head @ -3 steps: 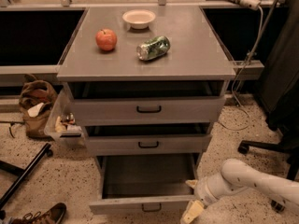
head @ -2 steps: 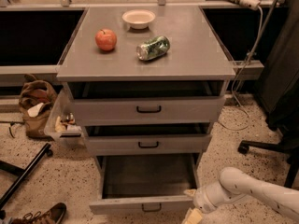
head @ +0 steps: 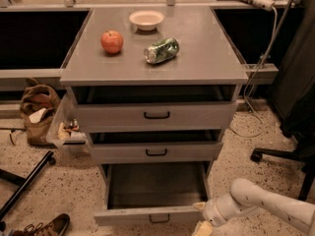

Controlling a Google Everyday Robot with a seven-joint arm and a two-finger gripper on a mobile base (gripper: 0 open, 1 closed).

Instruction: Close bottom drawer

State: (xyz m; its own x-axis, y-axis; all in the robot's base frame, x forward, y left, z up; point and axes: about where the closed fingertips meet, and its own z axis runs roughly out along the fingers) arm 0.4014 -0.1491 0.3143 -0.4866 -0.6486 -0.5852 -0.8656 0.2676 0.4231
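Bottom drawer [head: 147, 215] stood pulled well out, not yet pushed. Claw [head: 201, 217] sat at its right front corner, tips apart; next it probably needed a straight inward shove

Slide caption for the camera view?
Gripper beside the front corner of the pulled-out bottom drawer, drawer not yet closed.

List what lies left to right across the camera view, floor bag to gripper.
Brown cloth bag on the floor, round red apple, shallow white bowl, gripper low at the right front corner of the open grey bottom drawer. Crushed green can overlaps the bowl: skipped.
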